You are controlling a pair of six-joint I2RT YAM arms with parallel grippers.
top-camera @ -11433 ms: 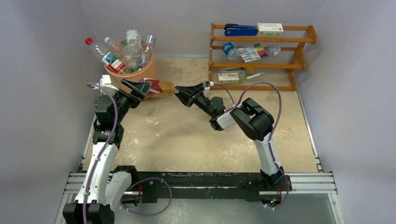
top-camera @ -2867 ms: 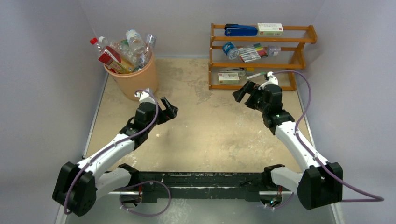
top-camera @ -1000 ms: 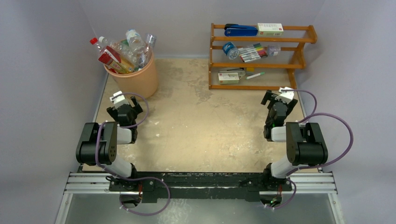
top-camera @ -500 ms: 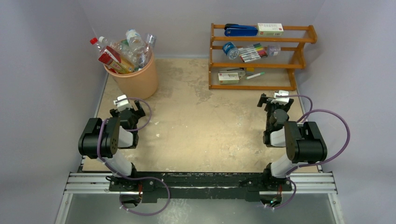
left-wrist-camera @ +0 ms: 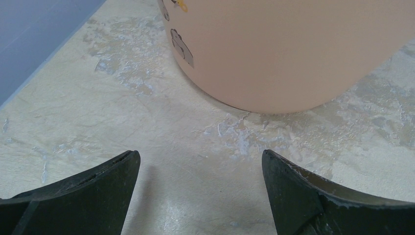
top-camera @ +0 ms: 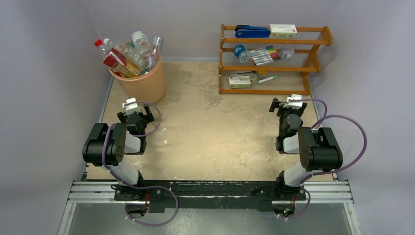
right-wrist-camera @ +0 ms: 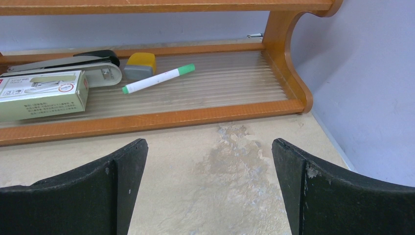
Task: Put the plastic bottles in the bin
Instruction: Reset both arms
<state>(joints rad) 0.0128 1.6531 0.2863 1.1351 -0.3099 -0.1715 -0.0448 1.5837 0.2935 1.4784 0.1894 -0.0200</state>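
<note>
The peach-orange bin (top-camera: pixel 143 82) stands at the back left, heaped with plastic bottles (top-camera: pixel 131 51): clear ones with coloured labels and a boxy red-and-gold one (top-camera: pixel 114 62). My left gripper (top-camera: pixel 136 114) is folded back near its base, just in front of the bin, open and empty. In the left wrist view the bin's wall (left-wrist-camera: pixel 293 49) fills the top, beyond the open left gripper (left-wrist-camera: pixel 199 156). My right gripper (top-camera: pixel 285 105) rests open and empty at the right, in front of the rack. In the right wrist view the right gripper (right-wrist-camera: pixel 209 143) has only bare table between its fingers.
A brown wooden rack (top-camera: pixel 274 58) stands at the back right with markers, boxes and a stapler. Its lowest shelf (right-wrist-camera: pixel 147 120) holds a green-tipped marker (right-wrist-camera: pixel 157 78) and a small box (right-wrist-camera: pixel 41 95). Purple walls close in on three sides.
The red-and-gold bottle, once held beside the bin, now lies in it. Both arms have drawn back to folded poses. In the last second the wrists only shifted slightly.
</note>
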